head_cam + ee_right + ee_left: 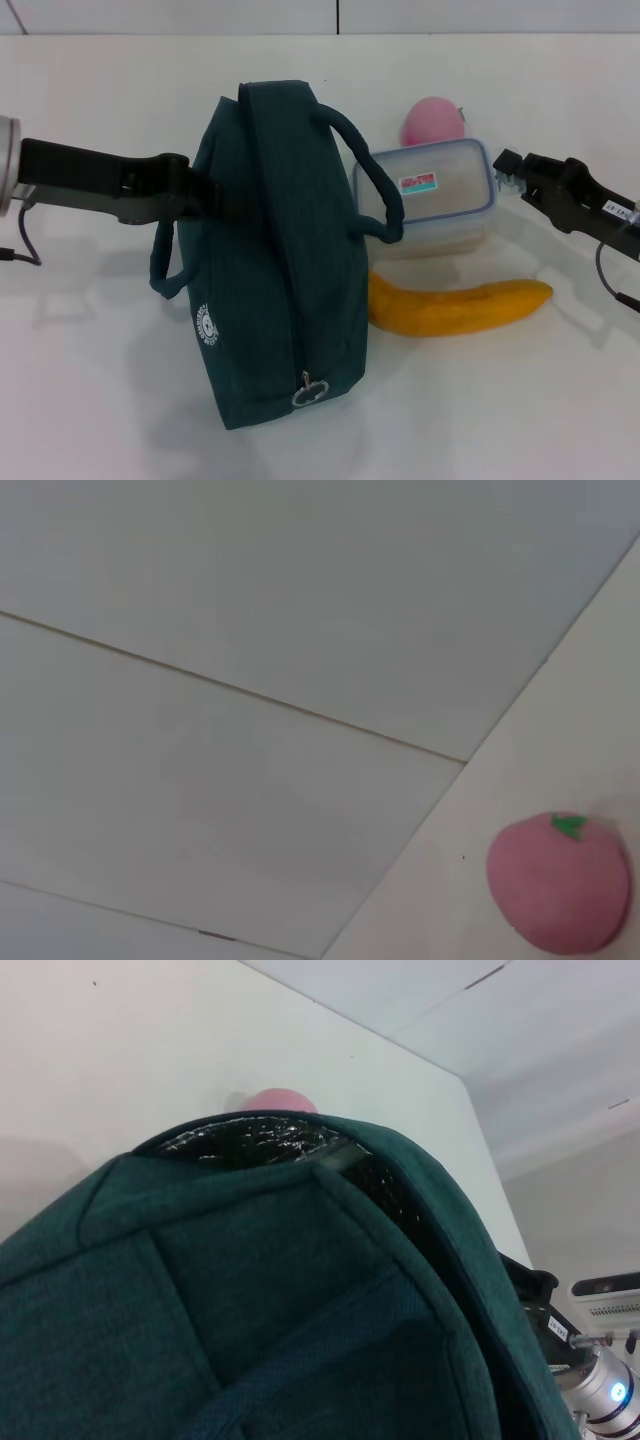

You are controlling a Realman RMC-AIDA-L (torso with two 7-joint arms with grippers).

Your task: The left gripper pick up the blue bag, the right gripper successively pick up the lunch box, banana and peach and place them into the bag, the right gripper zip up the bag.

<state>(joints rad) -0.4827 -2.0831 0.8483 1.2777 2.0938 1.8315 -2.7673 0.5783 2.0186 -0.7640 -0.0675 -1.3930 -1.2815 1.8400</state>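
On the white surface [100,380], the left claw [205,192] is clamped on the blue bag [270,300]. Just beside the lunch box [425,200], the right claw [503,172]; its jaws are slightly apart.

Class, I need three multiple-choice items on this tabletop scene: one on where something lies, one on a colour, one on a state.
1. Where does the banana lie?
A. In front of the lunch box
B. Inside the blue bag
C. Behind the peach

2. What colour is the lunch box's lid rim?
A. Red
B. Blue
C. Yellow

3. What state is the lunch box in?
A. Held in the right pincer
B. Resting on the table, lid on
C. Packed in the bag

Answers:
1 A, it lies on the table nearer the robot than the box.
2 B, a blue band frames the clear lid.
3 B, the pincer is beside it, apart.
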